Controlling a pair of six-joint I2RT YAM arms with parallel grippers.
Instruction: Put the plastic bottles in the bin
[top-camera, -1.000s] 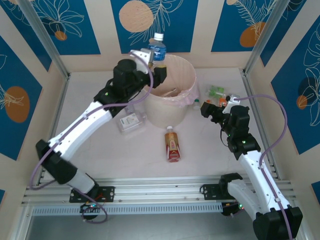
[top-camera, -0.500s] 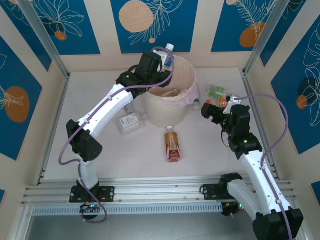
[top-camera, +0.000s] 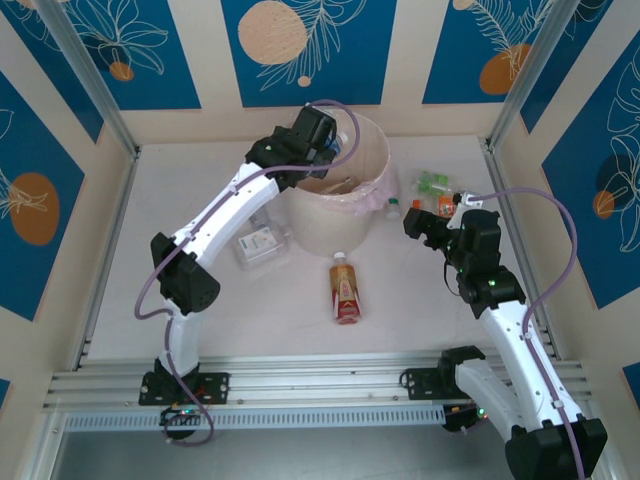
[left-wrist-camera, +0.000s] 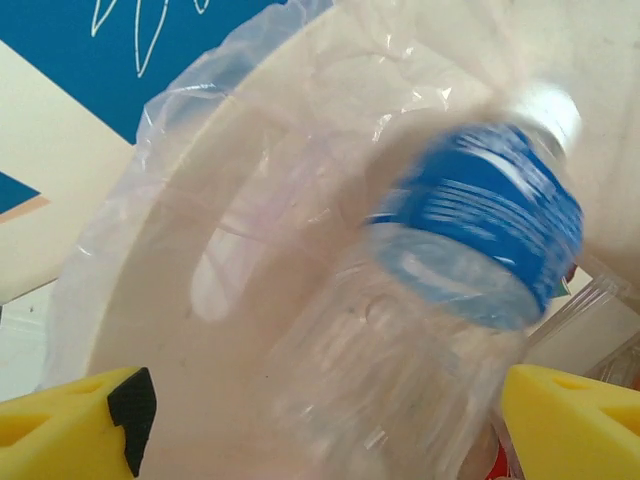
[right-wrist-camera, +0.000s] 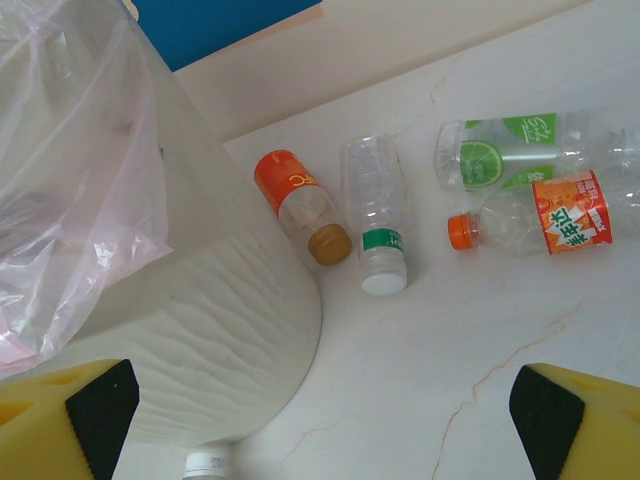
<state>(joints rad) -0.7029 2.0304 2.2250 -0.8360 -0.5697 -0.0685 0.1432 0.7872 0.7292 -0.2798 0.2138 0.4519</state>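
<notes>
Labels first. Blue-label bottle, left wrist view: white print on the blue band, smeared by blur, unreadable. White cap points to 1 o'clock. The bottle hangs inside the mouth of the bin, between my left fingers, which are spread wide. There is a clear gap on the 9 o'clock side; whether it touches on the 3 o'clock side I cannot tell. Clear liner drapes over the rim.

Right wrist view: my right fingers are spread wide with nothing between them, above bare counter. The bin wall stands at 9 o'clock. Four bottles lie from 12 to 2 o'clock:
- orange-label bottle, brown cap, a white "C"-like mark, just beside the bin wall
- green-band bottle, white cap, no legible text
- lime-label bottle, white script too small to read
- orange-cap bottle, white characters on orange-red, not legible to me

Top view: the bin sits toward 12 o'clock on the counter. Brown-label bottle lies at the bin's 6 o'clock, white cap just beside its foot. Flattened bottle, white label, lies at the bin's 8 o'clock. Open room: broad bare counter at 7 to 9 o'clock, and a strip along the near edge.
</notes>
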